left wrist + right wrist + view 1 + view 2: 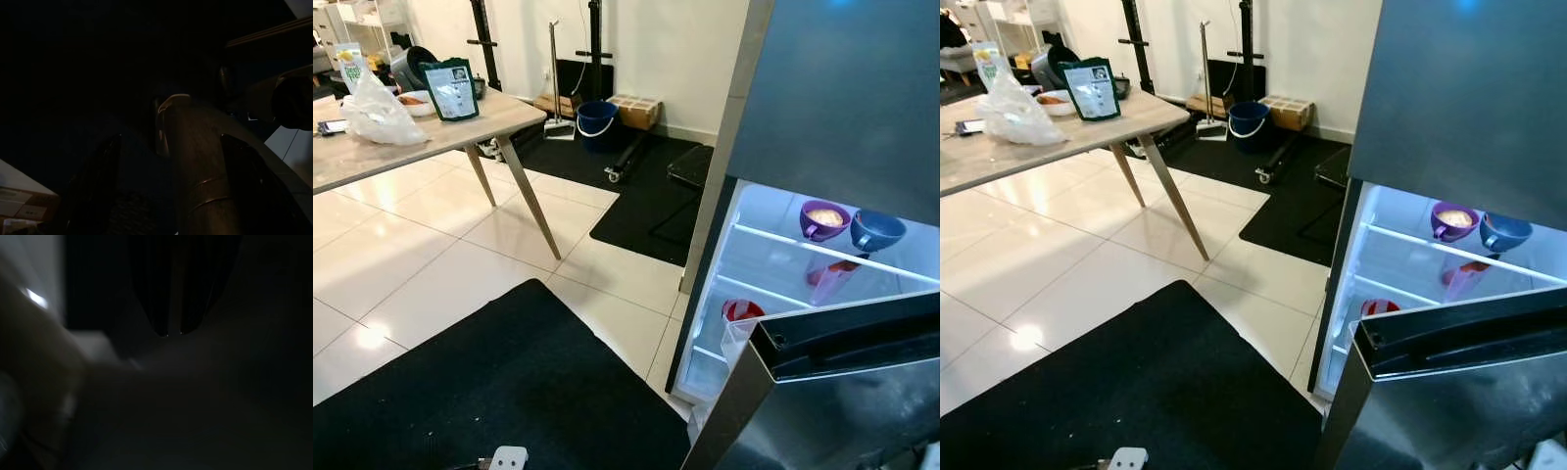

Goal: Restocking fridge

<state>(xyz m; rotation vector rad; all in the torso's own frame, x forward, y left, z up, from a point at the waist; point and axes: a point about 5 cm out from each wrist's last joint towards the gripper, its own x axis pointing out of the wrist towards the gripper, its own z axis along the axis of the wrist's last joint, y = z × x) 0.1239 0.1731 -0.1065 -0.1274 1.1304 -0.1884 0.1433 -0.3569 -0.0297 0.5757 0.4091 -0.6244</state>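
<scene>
1. Head views: standing open at right, the fridge (pixel 744 255), its lit shelves carrying two cups, a purple cup (pixel 823 219) just beside a blue cup (pixel 875 231), with a red-lidded container (pixel 741 311) lower down.
2. Swinging across the lower right, the fridge door (pixel 1449 392), hiding part of the shelves.
3. Sitting well apart at left, a tabletop (pixel 401 147) carrying one clear plastic bag (pixel 378 113), one dark pouch (pixel 451 90) and one bowl (pixel 416 103).
4. Lying on the floor, a black mat (pixel 499 392); by the far wall, one blue bucket (pixel 596 118).
5. Left wrist view: very dark, showing two black fingers (pixel 93 186); jaws' opening impossible to tell.
6. Right wrist view: dark and blurred; jaws' state impossible to tell.
</scene>
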